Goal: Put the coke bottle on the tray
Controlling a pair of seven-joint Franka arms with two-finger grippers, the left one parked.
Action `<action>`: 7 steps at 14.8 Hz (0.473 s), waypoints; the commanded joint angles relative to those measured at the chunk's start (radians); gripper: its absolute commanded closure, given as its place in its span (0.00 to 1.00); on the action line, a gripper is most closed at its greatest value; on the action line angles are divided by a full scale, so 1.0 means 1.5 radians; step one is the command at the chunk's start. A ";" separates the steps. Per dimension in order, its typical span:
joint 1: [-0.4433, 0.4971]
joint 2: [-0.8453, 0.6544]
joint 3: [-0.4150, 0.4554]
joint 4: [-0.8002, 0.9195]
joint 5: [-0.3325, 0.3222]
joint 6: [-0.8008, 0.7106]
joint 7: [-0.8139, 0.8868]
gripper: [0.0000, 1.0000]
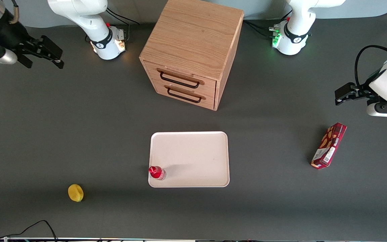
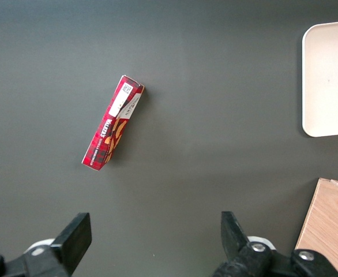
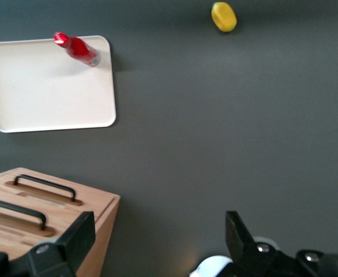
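The coke bottle (image 1: 156, 172), small and red with a red cap, stands upright on the pale cream-pink tray (image 1: 193, 158), at the tray's corner nearest the front camera and toward the working arm's end. Both also show in the right wrist view: the bottle (image 3: 77, 49) on a corner of the tray (image 3: 48, 86). My right gripper (image 1: 59, 58) is open and empty. It is raised far from the tray, near the working arm's base and farther from the front camera than the bottle. In its wrist view the gripper (image 3: 157, 239) has its fingers wide apart with nothing between them.
A wooden drawer cabinet (image 1: 190, 50) with two closed drawers stands farther from the front camera than the tray. A yellow lemon-like fruit (image 1: 75, 193) lies near the table's front edge, toward the working arm's end. A long red snack box (image 1: 329, 145) lies toward the parked arm's end.
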 commanded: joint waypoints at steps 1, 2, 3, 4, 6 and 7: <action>-0.002 -0.179 -0.029 -0.309 0.020 0.142 -0.039 0.00; -0.003 -0.179 -0.030 -0.311 0.020 0.142 -0.040 0.00; -0.004 -0.174 -0.030 -0.300 0.020 0.139 -0.046 0.00; -0.005 -0.163 -0.031 -0.281 0.020 0.137 -0.047 0.00; -0.005 -0.133 -0.037 -0.232 0.020 0.110 -0.038 0.00; -0.004 -0.122 -0.039 -0.216 0.020 0.092 -0.038 0.00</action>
